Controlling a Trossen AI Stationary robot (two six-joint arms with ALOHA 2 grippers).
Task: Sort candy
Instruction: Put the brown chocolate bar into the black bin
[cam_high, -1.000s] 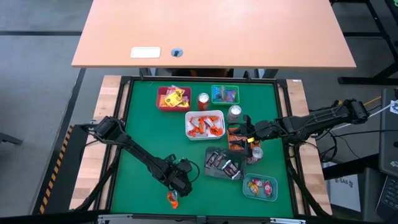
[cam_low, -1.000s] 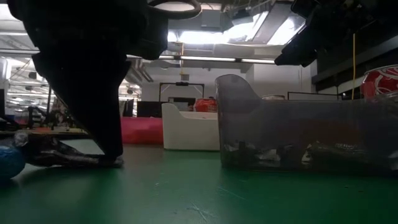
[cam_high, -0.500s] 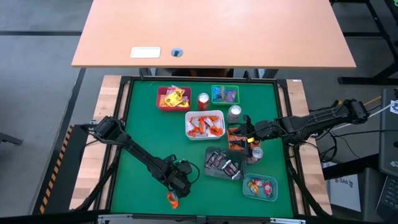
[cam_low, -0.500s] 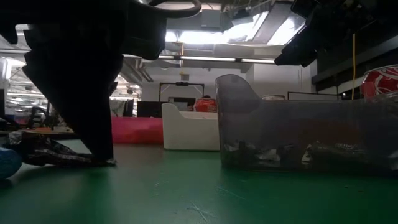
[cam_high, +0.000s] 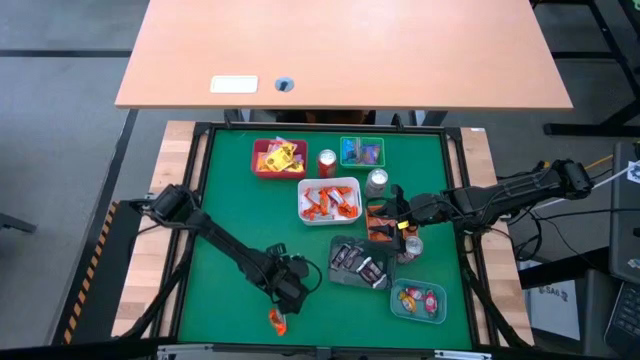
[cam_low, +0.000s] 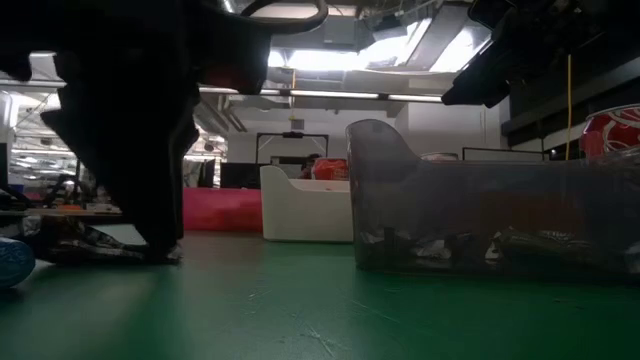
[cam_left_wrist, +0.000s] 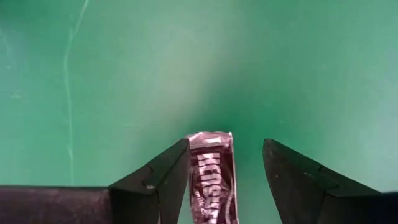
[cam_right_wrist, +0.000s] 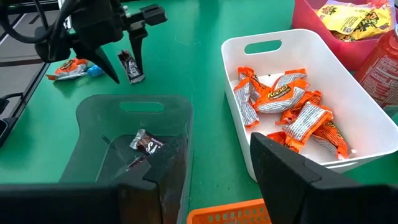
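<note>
I have the left gripper (cam_high: 291, 292) low over the green mat (cam_high: 230, 220), at about seven o'clock from the table's centre. Its jaws stand wide apart, one on each side of a dark-wrapped candy (cam_left_wrist: 211, 180). In the left wrist view the candy lies between the fingers (cam_left_wrist: 161, 180), close to one and clear of the other, so nothing is clamped. The right wrist view shows the same candy (cam_right_wrist: 128, 66) on the mat between those fingers.

Just at six o'clock from that gripper lie two loose sweets, an orange one (cam_high: 277, 320) and a blue one (cam_low: 12, 262), both on the mat.

My right gripper (cam_high: 392, 215) hangs at about three o'clock from centre, over an orange tray (cam_high: 380, 222). Its jaws are parted and I see nothing between them.

The rest of the candy sits in trays: orange pieces in the white tray (cam_high: 328, 201), dark ones in the grey tray (cam_high: 360, 264), yellow in the red tray (cam_high: 279, 158). Three soda cans (cam_high: 327, 162) stand between the trays.
</note>
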